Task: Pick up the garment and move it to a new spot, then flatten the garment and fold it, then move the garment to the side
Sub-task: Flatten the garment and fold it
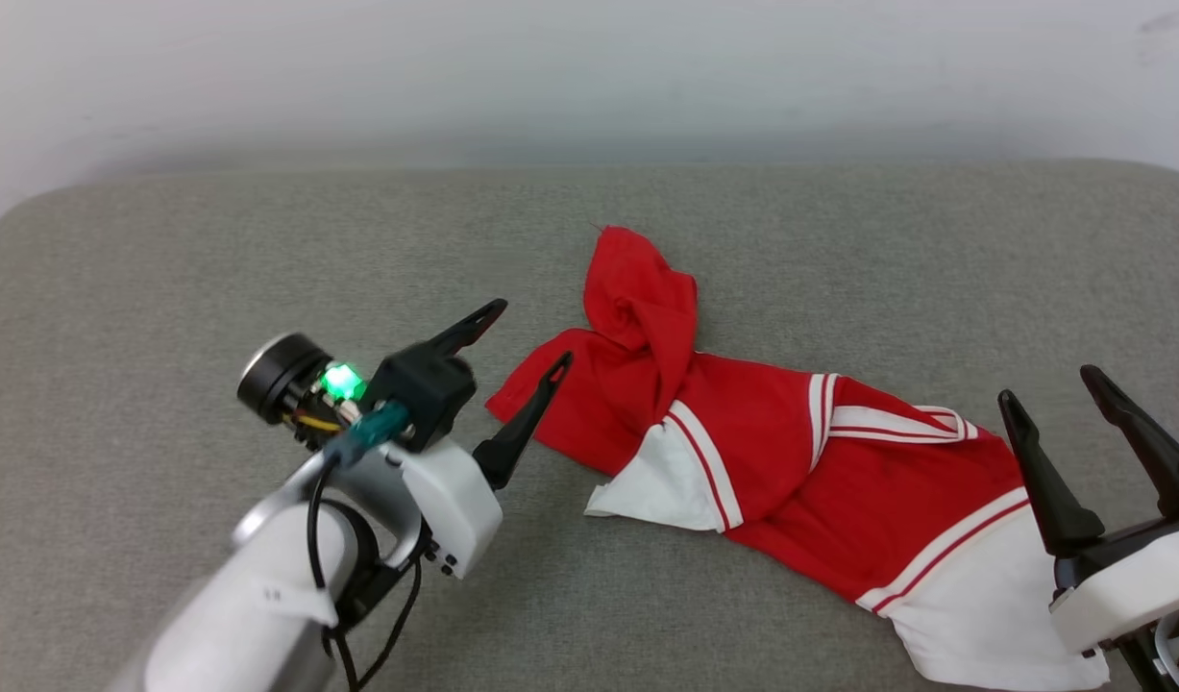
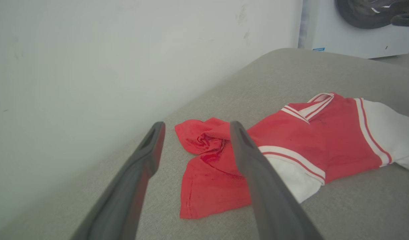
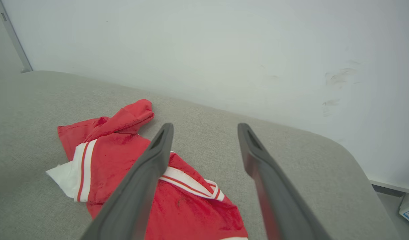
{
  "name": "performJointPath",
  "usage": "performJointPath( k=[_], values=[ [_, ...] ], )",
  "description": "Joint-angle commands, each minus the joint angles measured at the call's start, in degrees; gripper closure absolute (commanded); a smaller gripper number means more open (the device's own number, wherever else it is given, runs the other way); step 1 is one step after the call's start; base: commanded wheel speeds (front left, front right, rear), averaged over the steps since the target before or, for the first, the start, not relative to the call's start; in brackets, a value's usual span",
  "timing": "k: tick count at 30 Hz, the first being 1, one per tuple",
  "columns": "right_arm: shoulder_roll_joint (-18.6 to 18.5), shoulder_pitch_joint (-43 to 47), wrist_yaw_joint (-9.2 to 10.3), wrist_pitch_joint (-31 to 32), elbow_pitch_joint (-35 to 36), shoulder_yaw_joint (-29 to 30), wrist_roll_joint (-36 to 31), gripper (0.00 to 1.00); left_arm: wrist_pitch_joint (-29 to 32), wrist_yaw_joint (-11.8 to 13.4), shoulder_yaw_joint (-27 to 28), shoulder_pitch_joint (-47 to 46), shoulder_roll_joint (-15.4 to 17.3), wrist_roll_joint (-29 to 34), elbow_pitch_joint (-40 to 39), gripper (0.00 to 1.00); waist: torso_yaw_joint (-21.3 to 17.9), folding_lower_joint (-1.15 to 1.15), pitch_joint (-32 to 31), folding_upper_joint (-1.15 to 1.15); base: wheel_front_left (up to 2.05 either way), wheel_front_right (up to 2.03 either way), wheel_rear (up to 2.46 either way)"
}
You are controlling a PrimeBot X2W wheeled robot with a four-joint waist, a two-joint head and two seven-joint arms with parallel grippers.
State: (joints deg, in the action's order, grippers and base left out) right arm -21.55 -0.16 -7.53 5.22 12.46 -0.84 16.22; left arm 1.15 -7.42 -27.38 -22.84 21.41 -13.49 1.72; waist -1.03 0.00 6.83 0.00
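Observation:
The garment (image 1: 791, 452) lies crumpled on the grey cushioned surface (image 1: 262, 250), red with white sleeves and striped trim, stretching from the middle toward the lower right. Its red bunched end (image 2: 204, 136) points toward the wall. My left gripper (image 1: 531, 336) is open just left of the garment's red corner, holding nothing; in the left wrist view that corner (image 2: 211, 186) lies between and beyond my fingers (image 2: 147, 150). My right gripper (image 1: 1050, 384) is open at the garment's right end, above the white sleeve (image 1: 983, 596), with nothing held. The garment (image 3: 124, 156) shows left of the right fingers (image 3: 161, 146).
A pale wall (image 1: 589, 77) runs along the far edge of the surface. The surface's rounded corners fall away at far left and far right. A white appliance (image 2: 357, 30) stands beyond the surface's end in the left wrist view.

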Motion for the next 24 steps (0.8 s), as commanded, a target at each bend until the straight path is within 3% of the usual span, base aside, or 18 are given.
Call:
performJointPath(
  k=[1, 8, 15, 19, 24],
  values=[
    [1.4, -1.0, 0.1, -0.8, -0.8, 0.3, 0.9, 0.0, 4.1, 0.1, -3.7, -3.6, 3.1, -4.6, -1.1, 0.0, -1.1, 0.0, 0.7, 0.0, 0.0, 0.0, 0.0],
    [6.5, -2.2, 0.08, -7.0, -4.5, 2.6, 0.7, 0.0, 16.3, 0.0, -16.6, -14.3, 10.2, -19.1, -3.0, 0.0, -3.7, 0.0, 2.8, 0.0, 0.0, 0.0, 0.0],
    [9.3, -4.4, 0.07, -12.1, -9.0, 1.3, -0.5, 0.0, 28.8, 0.0, -30.9, -23.1, 14.3, -31.2, -2.8, 0.0, -6.3, 0.0, 4.9, 0.0, 0.0, 0.0, 0.0],
    [9.7, -6.2, 0.07, -13.7, -11.3, 0.0, -0.8, 0.0, 34.2, 0.0, -38.3, -27.4, 15.3, -35.3, -2.1, 0.0, -7.8, 0.0, 6.4, 0.0, 0.0, 0.0, 0.0],
    [9.7, -9.0, 0.07, -15.5, -13.6, -1.5, -0.5, 0.0, 36.4, 0.0, -43.9, -31.1, 15.2, -38.2, 0.3, 0.0, -9.6, 0.0, 8.6, 0.0, 0.0, 0.0, 0.0]
  ],
)
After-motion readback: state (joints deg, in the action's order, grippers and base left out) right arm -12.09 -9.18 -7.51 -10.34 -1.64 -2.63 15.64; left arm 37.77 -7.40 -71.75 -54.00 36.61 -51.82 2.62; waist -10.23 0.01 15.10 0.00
